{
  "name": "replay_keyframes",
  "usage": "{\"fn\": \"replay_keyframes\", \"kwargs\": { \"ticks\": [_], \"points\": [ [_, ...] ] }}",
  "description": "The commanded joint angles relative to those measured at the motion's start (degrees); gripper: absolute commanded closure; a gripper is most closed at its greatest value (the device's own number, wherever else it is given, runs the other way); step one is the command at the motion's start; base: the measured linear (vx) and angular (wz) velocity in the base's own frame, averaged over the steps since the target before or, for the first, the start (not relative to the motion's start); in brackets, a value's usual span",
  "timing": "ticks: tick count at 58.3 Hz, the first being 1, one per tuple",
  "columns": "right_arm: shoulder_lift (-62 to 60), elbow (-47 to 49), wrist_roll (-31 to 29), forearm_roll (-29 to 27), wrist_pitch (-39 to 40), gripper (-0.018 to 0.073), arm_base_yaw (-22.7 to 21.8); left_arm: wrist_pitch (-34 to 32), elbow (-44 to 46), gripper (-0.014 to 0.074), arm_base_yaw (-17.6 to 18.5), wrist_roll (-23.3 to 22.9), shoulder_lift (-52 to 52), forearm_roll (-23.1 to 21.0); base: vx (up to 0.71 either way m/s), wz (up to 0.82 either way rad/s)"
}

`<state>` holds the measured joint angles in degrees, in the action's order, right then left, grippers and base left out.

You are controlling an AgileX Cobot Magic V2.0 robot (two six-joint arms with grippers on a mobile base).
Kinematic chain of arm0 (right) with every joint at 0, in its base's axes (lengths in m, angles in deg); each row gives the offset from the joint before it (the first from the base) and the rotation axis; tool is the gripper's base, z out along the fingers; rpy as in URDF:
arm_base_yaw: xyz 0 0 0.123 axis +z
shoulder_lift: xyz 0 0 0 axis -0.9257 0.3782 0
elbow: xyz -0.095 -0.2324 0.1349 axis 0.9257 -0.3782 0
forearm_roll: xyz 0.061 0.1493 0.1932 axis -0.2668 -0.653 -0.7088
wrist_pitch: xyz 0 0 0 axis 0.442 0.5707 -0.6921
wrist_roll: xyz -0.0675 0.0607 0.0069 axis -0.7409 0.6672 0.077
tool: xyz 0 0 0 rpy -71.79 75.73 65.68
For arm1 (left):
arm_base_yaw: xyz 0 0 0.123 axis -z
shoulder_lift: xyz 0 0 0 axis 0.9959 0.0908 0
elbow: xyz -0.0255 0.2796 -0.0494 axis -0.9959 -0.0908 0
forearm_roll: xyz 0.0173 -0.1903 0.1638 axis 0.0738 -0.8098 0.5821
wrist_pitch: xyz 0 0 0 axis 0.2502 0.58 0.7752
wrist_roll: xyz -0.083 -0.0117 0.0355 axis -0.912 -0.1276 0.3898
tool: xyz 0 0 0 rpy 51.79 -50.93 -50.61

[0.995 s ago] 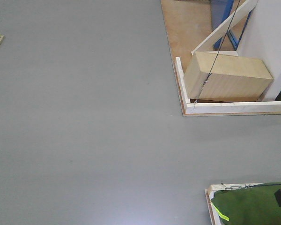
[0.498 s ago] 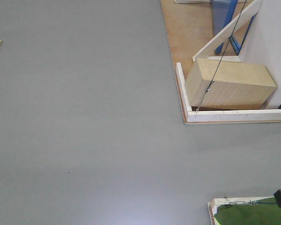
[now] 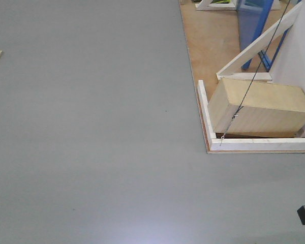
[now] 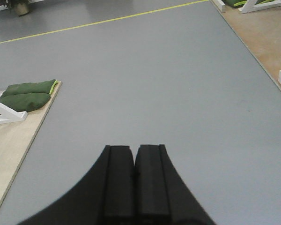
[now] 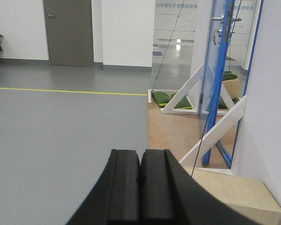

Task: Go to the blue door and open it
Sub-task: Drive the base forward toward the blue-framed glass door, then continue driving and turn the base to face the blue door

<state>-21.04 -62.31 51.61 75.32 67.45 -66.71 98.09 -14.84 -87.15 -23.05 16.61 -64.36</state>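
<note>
From the left wrist camera I see the left gripper [image 4: 135, 187] with its two black fingers pressed together and nothing between them, pointing over bare grey floor [image 4: 159, 84]. The right gripper [image 5: 140, 187] is the same: fingers flat against each other, holding nothing.

Beyond the right gripper and off to its right stands the blue door [image 5: 218, 70]. From here I see it almost edge-on, a tall glossy bright-blue panel whose face mirrors the room. A silver lever handle [image 5: 223, 19] sticks out near its top. It rises from a plywood platform [image 5: 173, 129], behind a white diagonal brace [image 5: 215, 136] and just left of a white panel [image 5: 271, 93]. A pale wooden box [image 5: 234, 192] lies at the foot of that panel, nearer to me than the door.

In the front view the door [image 3: 251, 23] is cut off by the top edge at the upper right, well apart from the camera. The brace [image 3: 259, 43] slants across in front of it, and the box [image 3: 264, 109] sits inside a white base frame [image 3: 259, 145]. A thin dark cable [image 3: 254, 76] runs down to the frame's corner.

Green sandbags [image 4: 28, 93] lie far left, and a yellow floor line [image 4: 103, 21] crosses beyond them.
</note>
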Motion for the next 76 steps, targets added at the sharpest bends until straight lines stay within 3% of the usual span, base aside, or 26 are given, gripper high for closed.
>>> {"fn": "replay_keyframes", "kwargs": {
  "ticks": [1,76],
  "points": [
    [-1.2,-1.1,-0.5,0.1,4.6,0.0570,-0.2,-4.3,0.2,0.0526,-0.1,-0.1,-0.6,0.1,0.28,0.09],
    [-1.1,-1.1,-0.5,0.1,4.6,0.0570,-0.2,-4.4,0.2,0.0526,-0.1,-0.1,-0.6,0.1,0.40,0.00]
  ]
}}
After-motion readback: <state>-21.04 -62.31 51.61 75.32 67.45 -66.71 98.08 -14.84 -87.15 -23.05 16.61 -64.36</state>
